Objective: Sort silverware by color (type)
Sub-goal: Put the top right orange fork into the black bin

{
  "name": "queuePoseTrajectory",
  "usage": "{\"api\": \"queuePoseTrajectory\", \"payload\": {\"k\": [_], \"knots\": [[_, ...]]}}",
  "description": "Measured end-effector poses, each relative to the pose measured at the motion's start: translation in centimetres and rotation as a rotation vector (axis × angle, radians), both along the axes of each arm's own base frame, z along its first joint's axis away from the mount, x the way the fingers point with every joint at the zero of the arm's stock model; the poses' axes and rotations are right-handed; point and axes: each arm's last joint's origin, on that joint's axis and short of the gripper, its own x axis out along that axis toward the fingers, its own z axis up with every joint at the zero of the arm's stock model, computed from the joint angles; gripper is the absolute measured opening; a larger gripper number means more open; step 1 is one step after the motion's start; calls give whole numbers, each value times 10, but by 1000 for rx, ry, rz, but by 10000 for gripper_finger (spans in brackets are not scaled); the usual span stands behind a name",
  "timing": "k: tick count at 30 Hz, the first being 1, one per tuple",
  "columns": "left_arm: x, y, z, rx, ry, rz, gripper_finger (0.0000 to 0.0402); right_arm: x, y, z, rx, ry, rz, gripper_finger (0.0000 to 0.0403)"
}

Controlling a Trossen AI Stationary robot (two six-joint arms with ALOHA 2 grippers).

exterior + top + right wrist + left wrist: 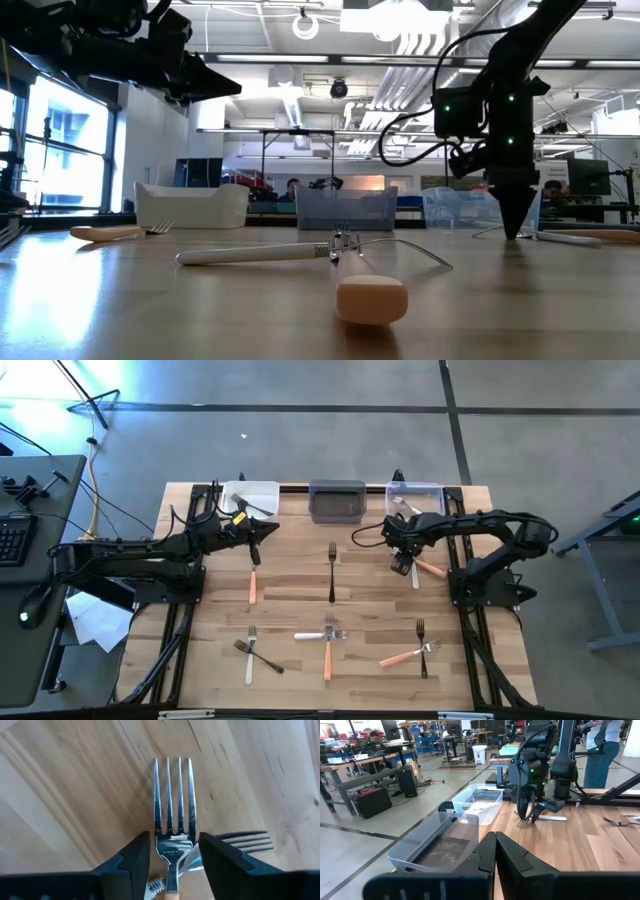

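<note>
An orange-handled fork (172, 815) lies between the right gripper's (172, 857) jaws.

wooden table (300, 610), scattered forks (331, 572), three bins (337, 501)

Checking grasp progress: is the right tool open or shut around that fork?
Open. In the right wrist view the right tool straddles the fork, gaps showing between both fingers and the fork's neck.

bright overhead light, blurred near foreground
</note>
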Motion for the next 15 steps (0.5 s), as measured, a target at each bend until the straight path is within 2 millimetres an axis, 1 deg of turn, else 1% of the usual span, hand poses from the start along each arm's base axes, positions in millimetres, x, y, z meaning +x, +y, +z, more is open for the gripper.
{"api": "queuePoseTrajectory", "payload": {"k": [5, 8, 11, 12, 15], "knots": [[0, -1, 0, 1, 0, -4, 0, 2, -1, -4, 10, 9, 16, 151], [0, -1, 0, 7, 3, -5, 0, 2, 0, -4, 12, 11, 17, 125], [0, -1, 0, 8, 2, -5, 0, 2, 0, -4, 17, 10, 28, 85], [0, -1, 0, 8, 2, -5, 0, 2, 0, -4, 16, 11, 34, 80], [0, -1, 0, 8, 2, -4, 0, 4, -1, 0, 19, 20, 38, 80]]}}
